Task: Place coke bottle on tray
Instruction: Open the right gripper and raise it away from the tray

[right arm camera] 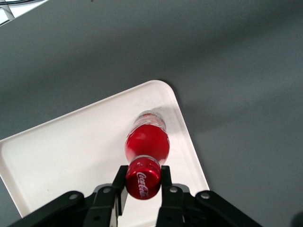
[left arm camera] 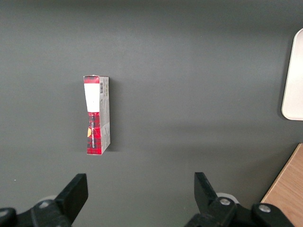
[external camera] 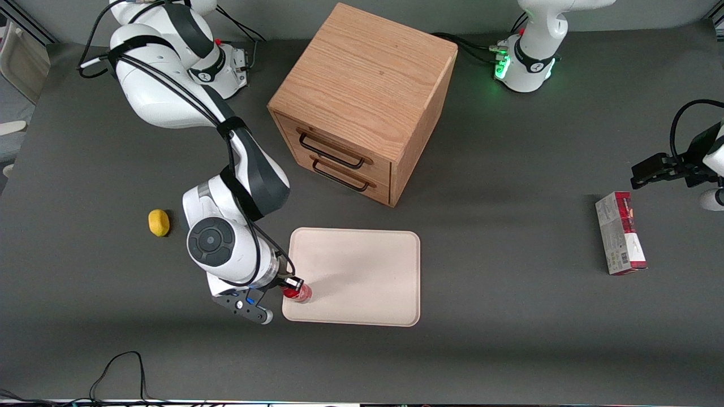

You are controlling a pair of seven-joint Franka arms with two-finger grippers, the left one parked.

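The coke bottle (right arm camera: 147, 144), small and red with a red cap, stands at a corner of the cream-white tray (right arm camera: 66, 151), the corner nearest the front camera at the working arm's end. The right gripper (right arm camera: 142, 178) comes down from above and is shut on the bottle's cap, a black finger (right arm camera: 120, 182) on each side. From the front, the bottle (external camera: 298, 292) shows just inside the tray's (external camera: 362, 271) rim, under the gripper (external camera: 293, 284). I cannot tell whether the bottle's base rests on the tray or hangs just above it.
A wooden two-drawer cabinet (external camera: 362, 102) stands farther from the front camera than the tray. A yellow lemon-like object (external camera: 159, 222) lies beside the working arm. A red-and-white carton (external camera: 620, 232) lies toward the parked arm's end of the table.
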